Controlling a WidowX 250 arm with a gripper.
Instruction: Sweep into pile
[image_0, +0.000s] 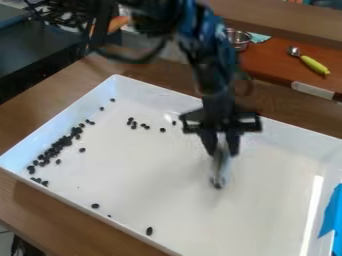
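Note:
My gripper (222, 145) hangs over the right-centre part of the white tray (180, 190), shut on a slim pale tool (221, 167) that points down toward the tray floor. A dark spot shows at the tool's lower end. Many small black beans (65, 141) lie in a band along the tray's left wall. A few more (132, 123) are scattered near the back wall, and single beans (149, 231) lie toward the front edge.
Raised walls surround the tray on a wooden table (40, 107). Behind it are an orange-brown board (270, 60), a spoon with a yellow handle (312, 64) and a metal bowl (238, 39). Blue tape (331, 215) marks the right edge.

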